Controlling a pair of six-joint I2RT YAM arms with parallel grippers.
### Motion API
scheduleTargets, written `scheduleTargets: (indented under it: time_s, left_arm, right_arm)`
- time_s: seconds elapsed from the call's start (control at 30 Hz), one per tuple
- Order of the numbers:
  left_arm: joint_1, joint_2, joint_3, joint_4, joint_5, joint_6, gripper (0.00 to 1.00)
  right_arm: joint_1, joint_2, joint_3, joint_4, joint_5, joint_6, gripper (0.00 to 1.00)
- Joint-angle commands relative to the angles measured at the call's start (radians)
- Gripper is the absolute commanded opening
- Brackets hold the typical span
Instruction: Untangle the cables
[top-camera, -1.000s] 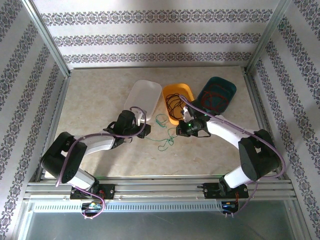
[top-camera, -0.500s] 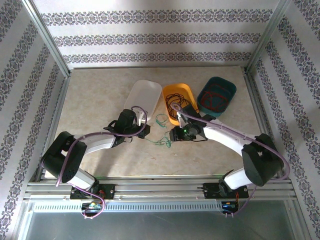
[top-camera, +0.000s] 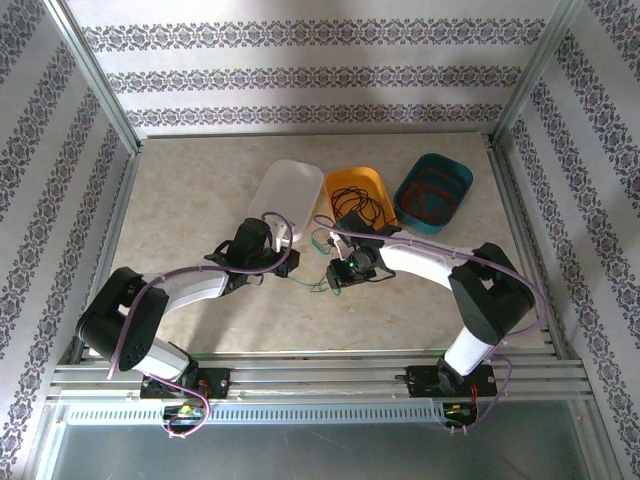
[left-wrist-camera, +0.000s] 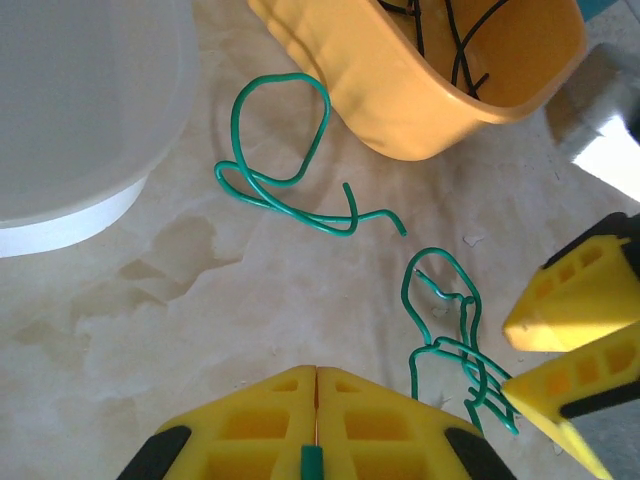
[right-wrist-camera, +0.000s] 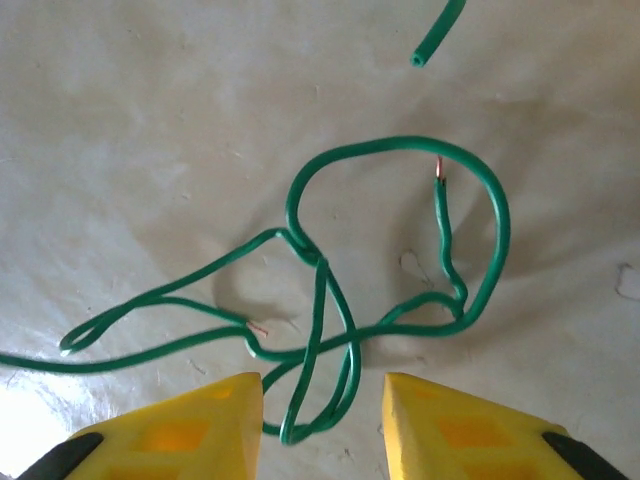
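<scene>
Starting at the left, the white tray (top-camera: 285, 190) sits on the tabletop (top-camera: 190, 200) on the far side of the left arm. Just near of it, the left hand (left-wrist-camera: 316, 372) has its yellow fingers pressed together. A short bit of green strand (left-wrist-camera: 312, 462) shows pinched in the seam between them. From above, a thin green line runs right from that hand toward the knot, though it is too fine for us to say it is the same wire.

Moving right, a loose green cable (left-wrist-camera: 285, 190) lies curled on the tabletop between the white tray and the orange tray (left-wrist-camera: 420, 110). It is just beside the orange wall and touches neither hand. Nearer to us lies the green knot (right-wrist-camera: 400, 250), several loops crossing one another, with a bare copper tip showing inside the biggest loop. The right hand (right-wrist-camera: 322, 385) hangs right over it, spread. A loop of the knot lies in the gap and neither side is closed on it. From the left wrist we catch that hand's fingers (left-wrist-camera: 570, 300) at the knot's right edge, apart.

Further right, the orange tray holds the black cables (left-wrist-camera: 455, 45) in a coil. Far right, the teal tray (top-camera: 440, 160) holds the red cables (top-camera: 428, 198).
</scene>
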Motion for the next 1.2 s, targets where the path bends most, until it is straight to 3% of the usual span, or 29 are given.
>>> scheduleTargets:
  time_s: [0.0, 0.1, 0.23, 0.3, 0.37, 0.47, 0.67, 0.93, 1.03, 1.17]
  left_arm:
    - [-0.012, -0.023, -0.006, -0.025, -0.007, 0.02, 0.0]
    - [-0.012, -0.025, -0.006, -0.025, -0.012, 0.021, 0.0]
    - [-0.014, -0.049, -0.013, -0.032, -0.052, 0.014, 0.0]
    - [-0.019, -0.075, -0.014, -0.063, -0.163, 0.0, 0.0]
    - [-0.031, -0.117, -0.015, -0.129, -0.415, -0.024, 0.0]
    - [-0.032, -0.185, -0.036, -0.182, -0.674, -0.036, 0.0]
    - [-0.032, -0.32, -0.053, -0.255, -0.858, -0.039, 0.0]
    - [-0.026, -0.517, -0.045, -0.247, -0.875, 0.011, 0.0]
    - [-0.001, -0.584, -0.023, -0.233, -0.801, 0.003, 0.0]
    - [0.067, -0.606, 0.034, -0.211, -0.618, -0.05, 0.0]
  right_arm:
    - [0.007, 0.033, 0.037, -0.016, -0.037, -0.036, 0.36]
    - [0.006, 0.06, 0.051, -0.024, -0.062, -0.044, 0.31]
    - [-0.003, 0.068, 0.052, -0.034, -0.04, -0.039, 0.11]
    - [-0.021, 0.045, 0.027, -0.024, 0.002, -0.004, 0.04]
    - [-0.054, 0.016, -0.009, -0.014, 0.023, 0.035, 0.0]
    - [-0.121, -0.018, -0.064, -0.016, 0.021, 0.088, 0.0]
    - [-0.254, -0.087, -0.175, 0.001, -0.034, 0.188, 0.0]
    - [-0.409, -0.159, -0.287, 0.008, -0.03, 0.272, 0.0]
    - [-0.442, -0.183, -0.31, 0.019, -0.043, 0.291, 0.0]
    - [-0.432, -0.197, -0.31, 0.043, -0.077, 0.281, 0.0]
